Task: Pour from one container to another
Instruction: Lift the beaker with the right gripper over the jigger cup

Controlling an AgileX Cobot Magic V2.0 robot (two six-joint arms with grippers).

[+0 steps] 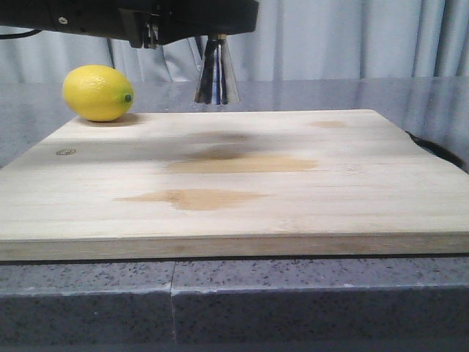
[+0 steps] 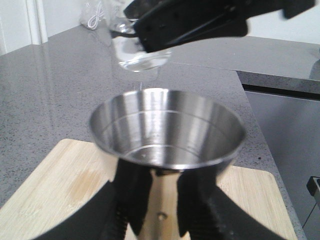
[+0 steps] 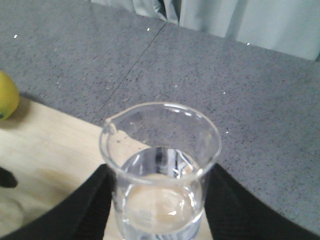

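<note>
My left gripper (image 2: 160, 202) is shut on the narrow waist of the steel jigger (image 2: 167, 127), which stands upright with its wide cup open towards the camera. In the front view only the jigger's lower cone (image 1: 216, 73) shows, under a black arm at the top edge. Just beyond and above the jigger's rim hangs the clear glass beaker (image 2: 140, 52), held by the right gripper's black fingers (image 2: 200, 22). In the right wrist view my right gripper (image 3: 161, 207) is shut on the beaker (image 3: 160, 165), which is close to upright with clear liquid in its bottom and its lip turned towards the lemon.
A yellow lemon (image 1: 97, 92) lies at the back left corner of the pale wooden cutting board (image 1: 234, 183), and it also shows as the lemon (image 3: 7, 95) in the right wrist view. The board rests on a grey speckled counter (image 1: 234, 301). Curtains hang behind.
</note>
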